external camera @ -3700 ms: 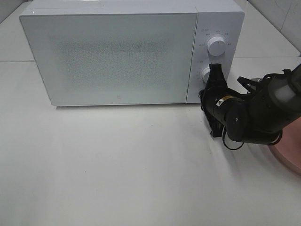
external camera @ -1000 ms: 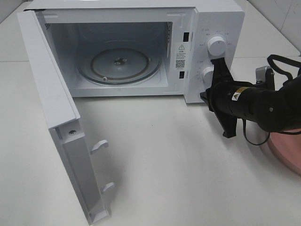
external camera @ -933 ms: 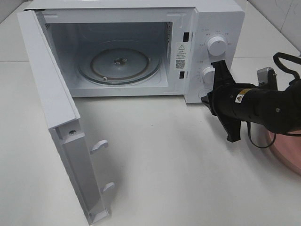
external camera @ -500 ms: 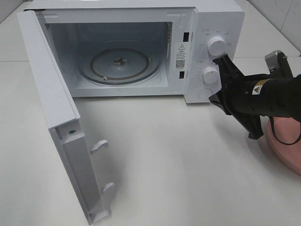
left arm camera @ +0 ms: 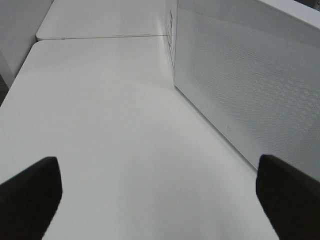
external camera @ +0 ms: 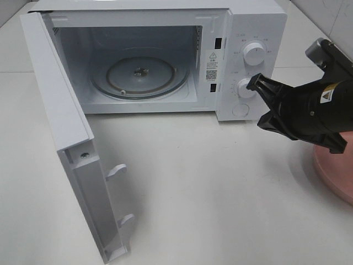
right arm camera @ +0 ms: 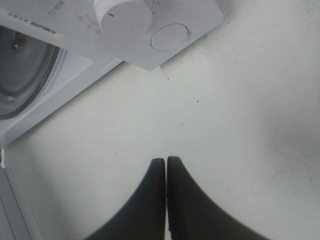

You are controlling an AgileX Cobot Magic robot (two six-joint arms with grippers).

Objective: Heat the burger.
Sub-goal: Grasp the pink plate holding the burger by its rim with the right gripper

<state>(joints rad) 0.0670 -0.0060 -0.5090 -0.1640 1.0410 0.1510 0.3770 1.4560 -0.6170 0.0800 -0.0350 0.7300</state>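
White surface [external camera: 220,193], right tool [external camera: 255,83] pinched closed and empty near the microwave [external camera: 248,22] knobs [external camera: 254,53], left tool [left arm camera: 157,175] spread wide, empty, beside the open door [external camera: 60,127]. Risks: a closed tool shoves the burger instead of gripping it; tall stack could clip the cavity roof going in. Glass turntable [external camera: 140,74] inside is bare. Pink plate [external camera: 336,176] mostly hidden under the right arm [external camera: 314,107]; burger not in view

White microwave [external camera: 259,22] with a fine-dotted door [left arm camera: 240,75], pink plate [external camera: 334,172], black fingers [right arm camera: 150,200], white table [external camera: 220,199].
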